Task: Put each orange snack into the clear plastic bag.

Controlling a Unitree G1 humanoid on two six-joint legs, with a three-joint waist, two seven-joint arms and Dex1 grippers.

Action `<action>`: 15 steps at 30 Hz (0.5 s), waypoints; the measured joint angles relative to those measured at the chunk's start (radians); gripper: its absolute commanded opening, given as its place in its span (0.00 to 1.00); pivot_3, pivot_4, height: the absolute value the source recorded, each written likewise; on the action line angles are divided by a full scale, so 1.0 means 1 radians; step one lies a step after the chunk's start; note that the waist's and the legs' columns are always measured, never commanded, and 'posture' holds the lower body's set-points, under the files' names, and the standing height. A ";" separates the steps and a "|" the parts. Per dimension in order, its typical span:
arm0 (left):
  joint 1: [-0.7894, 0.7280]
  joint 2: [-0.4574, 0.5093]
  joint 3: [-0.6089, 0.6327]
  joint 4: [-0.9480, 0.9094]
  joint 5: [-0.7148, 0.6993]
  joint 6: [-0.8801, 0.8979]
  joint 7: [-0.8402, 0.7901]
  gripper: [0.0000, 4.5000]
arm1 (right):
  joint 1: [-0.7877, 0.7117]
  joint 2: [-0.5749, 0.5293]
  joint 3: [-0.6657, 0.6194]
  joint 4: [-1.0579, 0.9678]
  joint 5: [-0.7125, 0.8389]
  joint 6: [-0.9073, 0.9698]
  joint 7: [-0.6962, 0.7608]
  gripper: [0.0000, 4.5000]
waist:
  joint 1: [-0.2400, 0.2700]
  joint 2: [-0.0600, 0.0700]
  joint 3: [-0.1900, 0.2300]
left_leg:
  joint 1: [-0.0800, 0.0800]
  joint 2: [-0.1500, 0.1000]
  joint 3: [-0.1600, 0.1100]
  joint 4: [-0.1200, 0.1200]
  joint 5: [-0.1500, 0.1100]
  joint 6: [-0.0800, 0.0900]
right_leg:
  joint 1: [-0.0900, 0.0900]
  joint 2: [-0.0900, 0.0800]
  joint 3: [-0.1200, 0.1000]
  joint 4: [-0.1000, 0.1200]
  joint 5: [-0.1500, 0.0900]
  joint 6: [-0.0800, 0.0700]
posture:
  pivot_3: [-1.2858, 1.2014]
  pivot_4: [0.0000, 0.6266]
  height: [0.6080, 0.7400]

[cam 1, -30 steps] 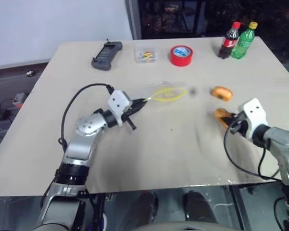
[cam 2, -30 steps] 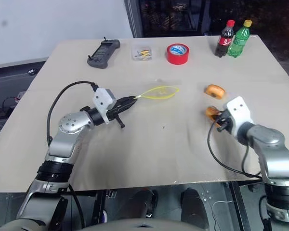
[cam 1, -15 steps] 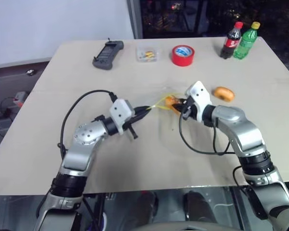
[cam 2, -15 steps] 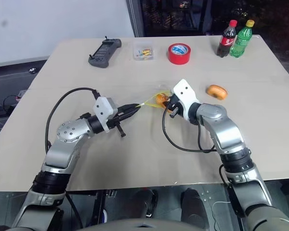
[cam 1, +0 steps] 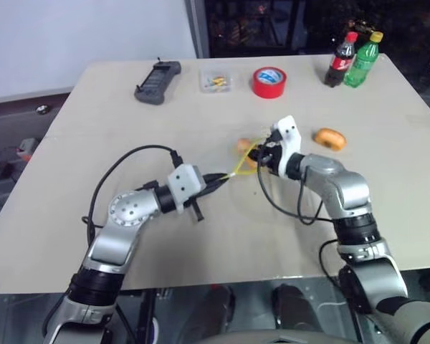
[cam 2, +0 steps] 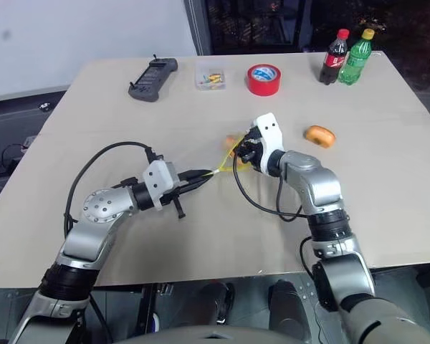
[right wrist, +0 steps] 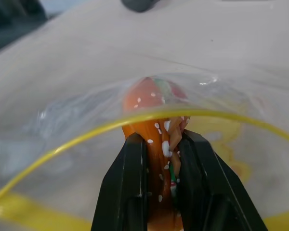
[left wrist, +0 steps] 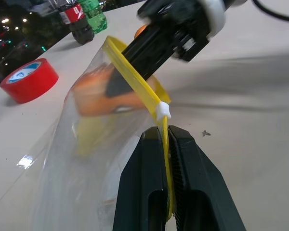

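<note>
The clear plastic bag [left wrist: 72, 163] lies mid-table with its yellow seal strip [cam 1: 239, 166] lifted into a loop. My left gripper [cam 1: 219, 177] is shut on that strip, and its fingers [left wrist: 149, 178] pinch it near the white slider. My right gripper [cam 1: 256, 153] is shut on the speckled orange snack [right wrist: 155, 98] and reaches through the bag's mouth, so the snack [cam 1: 244, 145] sits inside the clear film. The smooth orange snack [cam 1: 330, 137] lies on the table to the right, apart from both grippers.
At the table's far edge stand a red tape roll [cam 1: 269, 82], a small clear box [cam 1: 217, 80], a black handheld device [cam 1: 158, 73], a cola bottle [cam 1: 341, 61] and a green bottle [cam 1: 363, 60]. Cables loop from both wrists over the table [cam 1: 201, 236].
My right gripper carried the speckled snack leftward from the table's right side into the bag's mouth. My left gripper drew back a little with the seal strip.
</note>
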 measured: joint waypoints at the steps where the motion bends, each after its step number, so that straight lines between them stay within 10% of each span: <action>1: 0.000 -0.001 -0.001 0.000 0.000 -0.003 -0.002 0.00 | -0.004 0.005 0.013 0.036 -0.022 -0.036 -0.018 0.17 | -0.002 0.000 0.000 | 0.000 0.000 0.000 0.000 0.000 0.000 | 0.000 0.000 0.000 0.000 0.000 0.000 | 0.52 0.24 1.00; 4: -0.001 -0.004 -0.001 0.000 0.001 -0.003 0.001 0.00 | -0.012 0.006 0.052 0.106 -0.084 -0.131 -0.040 0.23 | -0.009 0.000 0.000 | 0.000 0.000 0.000 0.000 0.000 0.000 | 0.000 0.000 0.000 0.000 0.000 0.000 | 0.52 0.24 1.00; 9: -0.008 -0.022 0.003 0.002 0.007 0.029 0.046 0.00 | -0.011 -0.010 0.091 0.123 -0.150 -0.254 -0.049 0.69 | -0.018 0.000 0.000 | 0.000 0.000 0.000 0.000 0.000 0.000 | 0.000 0.000 0.000 0.000 0.000 0.000 | 0.52 0.24 1.00; 15: -0.059 -0.045 0.025 0.086 0.057 0.086 0.159 0.00 | 0.167 -0.161 0.097 -0.261 -0.025 -0.199 0.139 0.69 | -0.011 0.000 0.000 | -0.001 -0.001 -0.001 0.000 0.000 0.000 | 0.000 0.000 -0.001 -0.001 0.000 0.000 | 0.52 0.24 1.00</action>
